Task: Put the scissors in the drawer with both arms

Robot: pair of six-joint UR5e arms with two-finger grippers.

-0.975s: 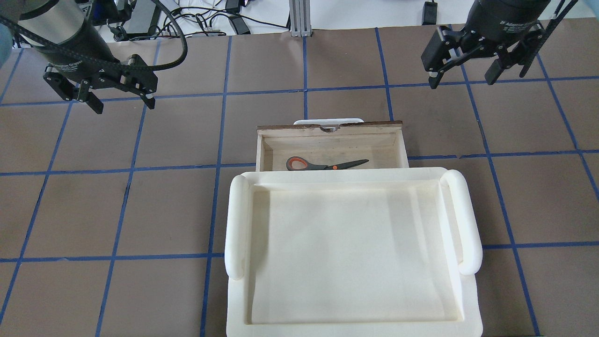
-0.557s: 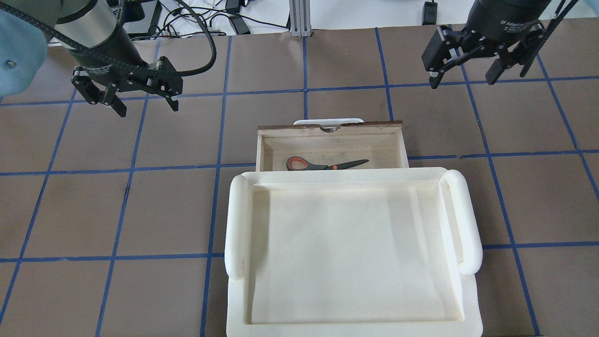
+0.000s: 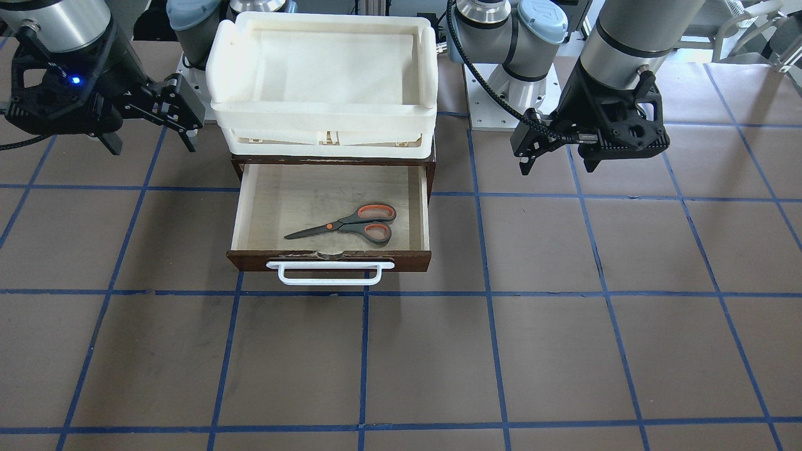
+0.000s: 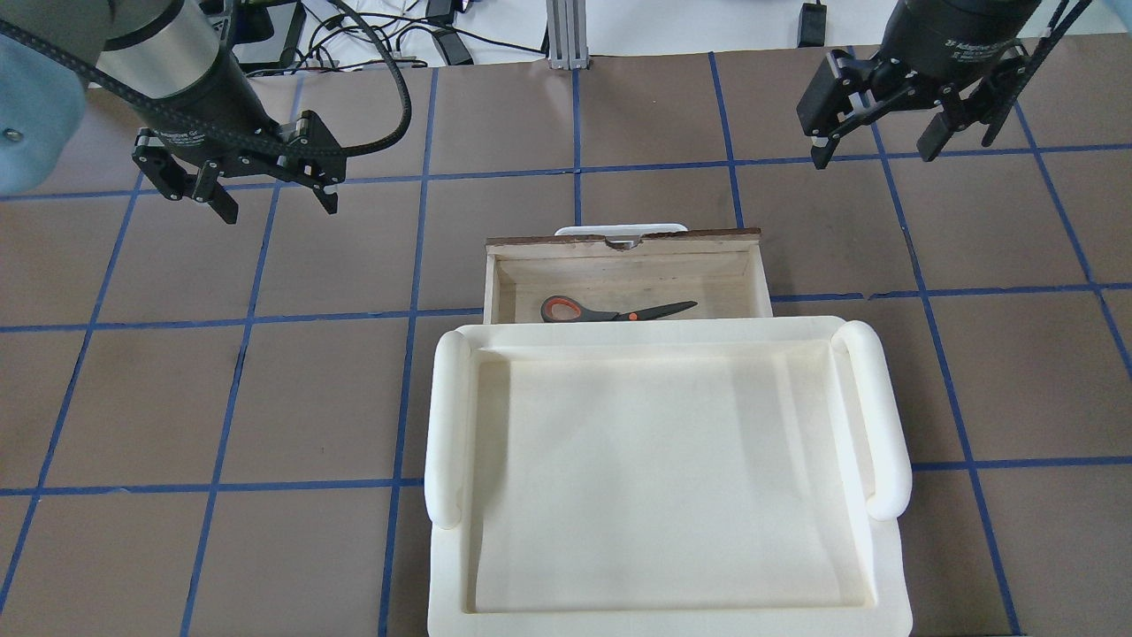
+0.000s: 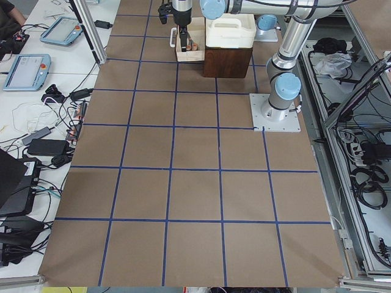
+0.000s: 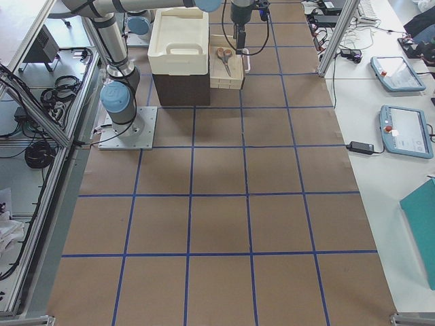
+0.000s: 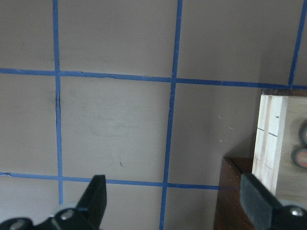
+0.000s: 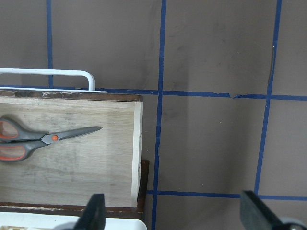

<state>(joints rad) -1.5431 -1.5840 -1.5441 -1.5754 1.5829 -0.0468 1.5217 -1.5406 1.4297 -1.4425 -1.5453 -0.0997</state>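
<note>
The scissors (image 3: 351,225) lie flat in the open drawer (image 3: 276,207), handles toward my left arm's side; they also show in the overhead view (image 4: 610,311) and the right wrist view (image 8: 38,141). The drawer (image 4: 619,241) is pulled out, its dark front and white handle (image 3: 329,275) facing away from me. My left gripper (image 4: 279,208) is open and empty, above the table beside the drawer's left end. My right gripper (image 4: 873,155) is open and empty, above the table beyond the drawer's right end.
A white plastic bin (image 4: 654,332) stands on the dark cabinet above the drawer and hides the drawer's rear part from overhead. The brown table with its blue tape grid (image 4: 265,398) spreads all around.
My left gripper has moved to the right, toward the drawer's left side, still open. The right gripper, the drawer and the scissors have not moved.
</note>
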